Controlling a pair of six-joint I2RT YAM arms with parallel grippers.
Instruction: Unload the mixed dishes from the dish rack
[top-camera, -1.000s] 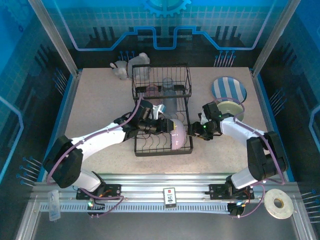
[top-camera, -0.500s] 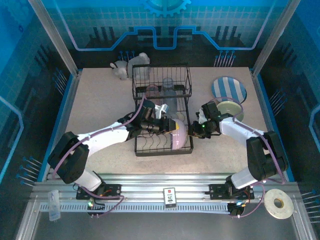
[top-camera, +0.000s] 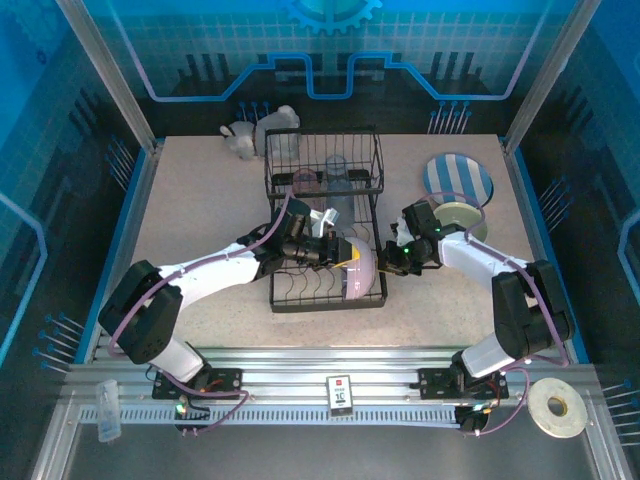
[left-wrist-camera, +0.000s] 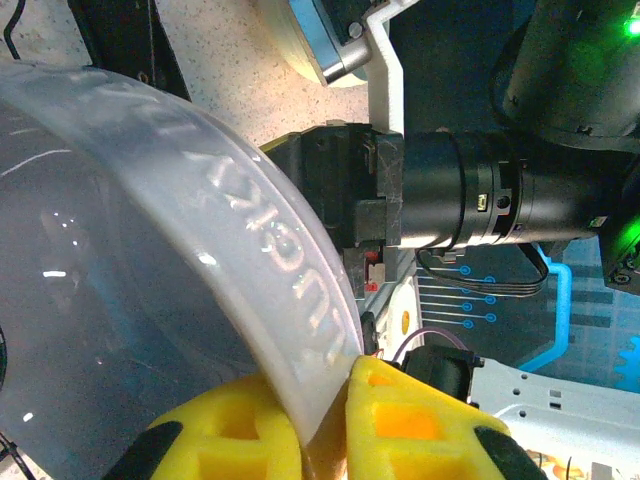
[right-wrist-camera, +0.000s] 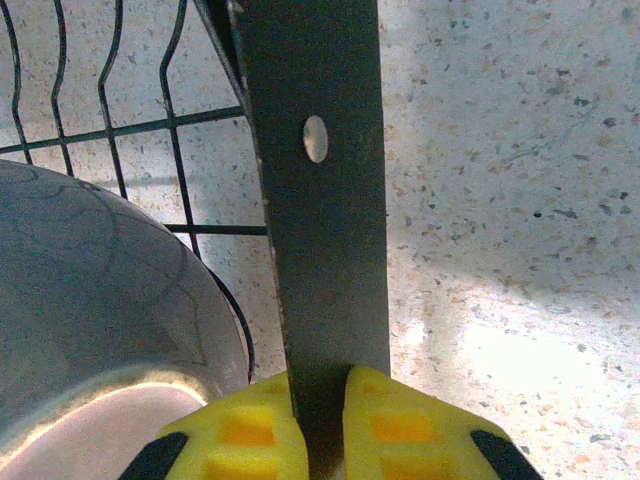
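while the lavender bowl leans in the dish rack at mid-frame, the left gripper pinches its rim and the right gripper is clamped on the rack's black bar.

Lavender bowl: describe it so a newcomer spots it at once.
Find the black wire dish rack at the scene's centre. In its near, lower tier, toward the right end, the lavender bowl sits tilted, the left claw pinching its rim. Unlike the pale green bowl lying outside the rack to the right, it is pale purple.
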